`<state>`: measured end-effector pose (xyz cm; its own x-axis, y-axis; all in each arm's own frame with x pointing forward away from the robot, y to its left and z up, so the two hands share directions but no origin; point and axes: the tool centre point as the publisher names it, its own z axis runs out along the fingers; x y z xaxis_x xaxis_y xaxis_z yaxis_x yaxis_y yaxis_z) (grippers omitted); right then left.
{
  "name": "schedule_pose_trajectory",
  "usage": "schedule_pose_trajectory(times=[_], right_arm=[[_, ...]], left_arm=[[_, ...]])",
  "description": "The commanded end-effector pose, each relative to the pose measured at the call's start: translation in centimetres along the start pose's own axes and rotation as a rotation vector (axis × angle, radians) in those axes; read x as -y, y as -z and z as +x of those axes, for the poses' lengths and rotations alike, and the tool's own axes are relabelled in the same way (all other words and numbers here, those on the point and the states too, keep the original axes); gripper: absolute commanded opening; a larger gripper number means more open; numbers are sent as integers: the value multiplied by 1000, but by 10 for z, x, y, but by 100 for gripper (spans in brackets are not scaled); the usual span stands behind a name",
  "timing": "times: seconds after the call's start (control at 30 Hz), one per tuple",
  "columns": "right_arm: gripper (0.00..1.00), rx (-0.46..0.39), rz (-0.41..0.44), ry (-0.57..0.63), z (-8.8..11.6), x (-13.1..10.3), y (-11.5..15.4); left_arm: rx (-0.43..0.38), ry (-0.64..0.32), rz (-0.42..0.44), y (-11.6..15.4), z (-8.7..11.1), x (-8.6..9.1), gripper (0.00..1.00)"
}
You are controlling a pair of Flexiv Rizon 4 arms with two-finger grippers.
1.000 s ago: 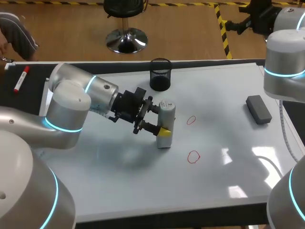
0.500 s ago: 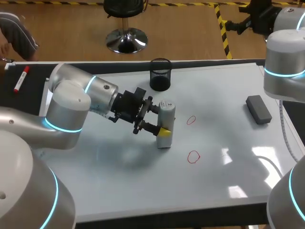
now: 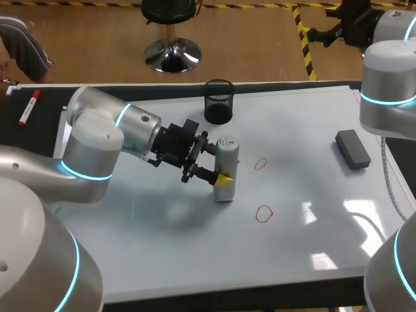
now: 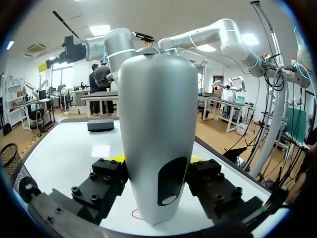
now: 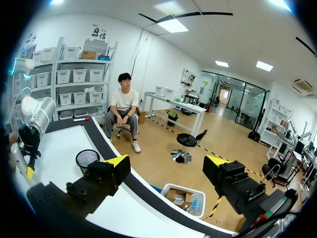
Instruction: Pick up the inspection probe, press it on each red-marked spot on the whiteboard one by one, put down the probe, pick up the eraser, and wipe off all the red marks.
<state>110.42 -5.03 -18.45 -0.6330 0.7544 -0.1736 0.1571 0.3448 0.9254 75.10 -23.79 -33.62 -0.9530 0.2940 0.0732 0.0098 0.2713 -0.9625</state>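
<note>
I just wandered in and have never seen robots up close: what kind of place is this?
Probably a robotics lab test bench: the left gripper is shut on a grey rounded inspection probe over a white whiteboard tabletop bearing two red marker circles and a dark grey block eraser.

On the worktop we count one whiteboard (image 3: 162, 247). On it there are two red marks, a farther red mark (image 3: 260, 163) and a nearer red mark (image 3: 264, 213). We count also one inspection probe (image 3: 227, 151), one eraser (image 3: 353, 149) and one black mesh cup (image 3: 219, 102). Beside the board lies one red marker (image 3: 27, 108). There are two arms, and so two end effectors: the left end effector (image 3: 220, 162) and the right end effector (image 5: 167, 163).
</note>
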Motion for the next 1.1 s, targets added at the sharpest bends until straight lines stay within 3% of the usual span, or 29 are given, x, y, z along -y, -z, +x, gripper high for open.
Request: schedule_pose_trajectory(times=[0.03, 0.23, 0.37, 0.5, 0.9, 1.0, 1.07, 1.1], right_arm=[[100, 0, 0, 0, 0, 0, 0], [100, 0, 0, 0, 0, 0, 0], [100, -47, 36, 43, 8, -7, 7], [100, -43, 118, 70, 10, -4, 17], [100, 15, 349, -5, 15, -7, 63], [100, -24, 484, -16, 20, -10, 76], [100, -36, 627, -34, 25, -11, 83], [100, -57, 719, -107, 26, -11, 85]], left_arm=[[1, -1, 5, -3, 1, -8, 0], [1, -1, 5, -3, 1, -8, 0], [1, -1, 5, -3, 1, -8, 0], [1, -1, 5, -3, 1, -8, 0], [1, -1, 5, -3, 1, -8, 0], [1, -1, 5, -3, 1, -8, 0], [1, -1, 5, -3, 1, -8, 0], [1, -1, 5, -3, 1, -8, 0]])
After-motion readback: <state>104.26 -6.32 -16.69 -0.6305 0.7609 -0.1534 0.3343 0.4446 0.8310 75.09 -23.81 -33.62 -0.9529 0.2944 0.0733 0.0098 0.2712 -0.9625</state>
